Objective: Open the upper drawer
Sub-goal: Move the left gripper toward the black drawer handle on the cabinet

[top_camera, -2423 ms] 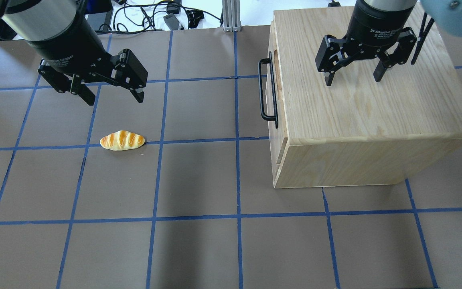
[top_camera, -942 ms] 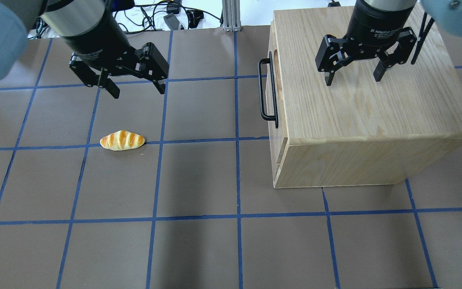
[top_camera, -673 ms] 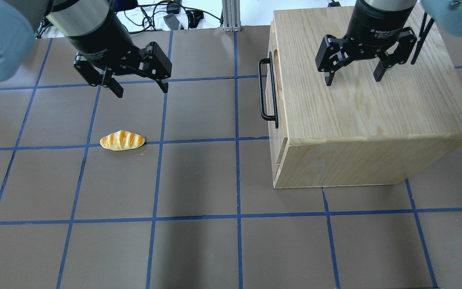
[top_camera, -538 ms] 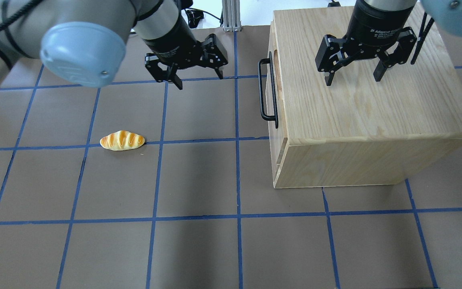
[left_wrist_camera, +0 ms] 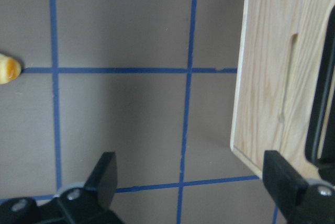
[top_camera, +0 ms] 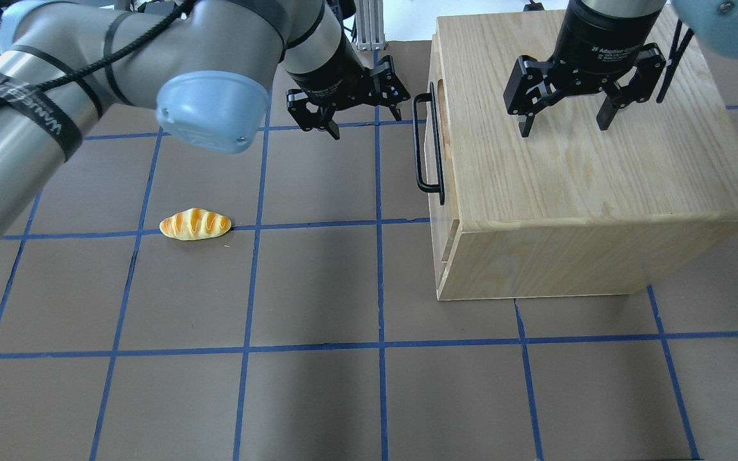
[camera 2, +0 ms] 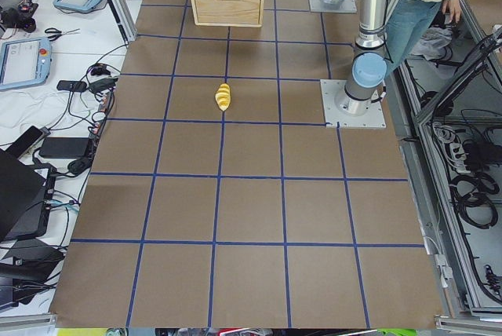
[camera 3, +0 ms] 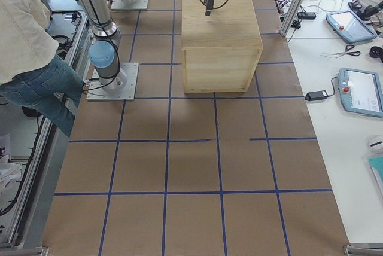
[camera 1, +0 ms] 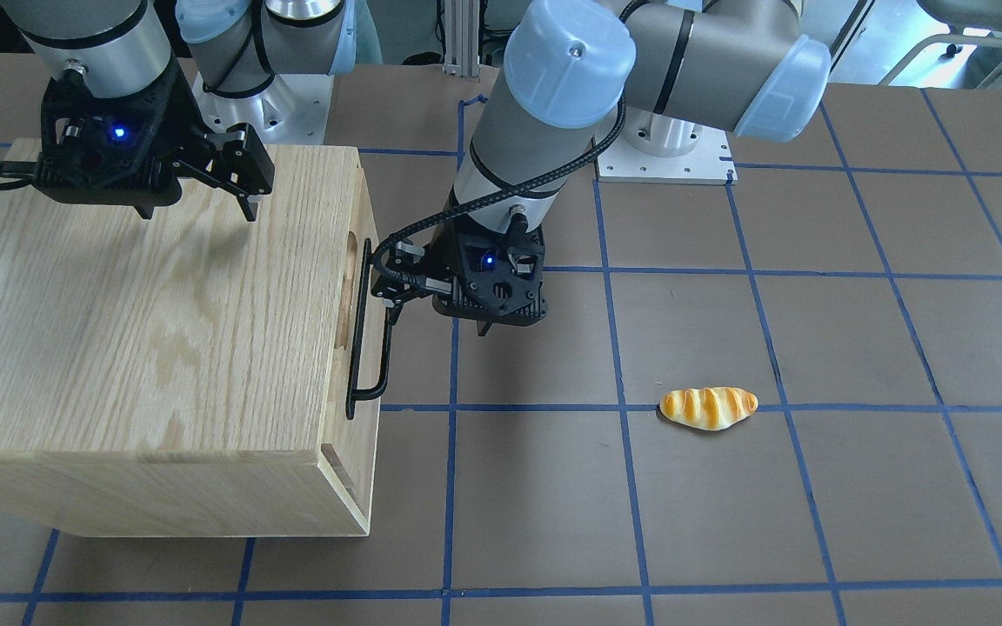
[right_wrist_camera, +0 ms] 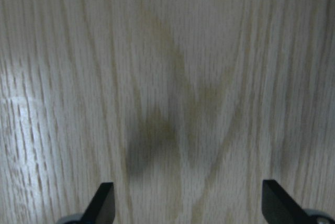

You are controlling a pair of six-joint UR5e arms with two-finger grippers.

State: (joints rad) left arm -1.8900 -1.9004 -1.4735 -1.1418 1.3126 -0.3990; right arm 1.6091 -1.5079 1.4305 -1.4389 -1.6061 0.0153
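At the left of the overhead view a small glazed bread roll (top_camera: 195, 224) lies on the brown desk (top_camera: 318, 397), on one of the blue tape lines (top_camera: 318, 224) that mark it into squares, well apart from everything else. Further right the left arm (top_camera: 16, 160) reaches across toward the cabinet. The left fingers (left_wrist_camera: 104, 174) are spread wide with nothing between them but bare desk. In the overhead view they hang just beside the far end of the black bar handle (top_camera: 421, 144). In the wrist view the bar lies outside the gap, beyond the finger nearer the cabinet, and whether that finger touches it I cannot tell. The handle sits on the upper drawer (left_wrist_camera: 264, 88), whose pale front panel, with its curved notch, faces the open desk at the top of the cabinet's left face. The panel sits in line with the cabinet front, so the drawer is not yet pulled out. To its right stands the oak-grain cabinet (top_camera: 587, 173), resting on the desk. Above the far part of its top the right fingers (right_wrist_camera: 102, 203) hover, pointing down, also parted wide and empty. In the wrist view only wood grain and a soft shadow show between them.
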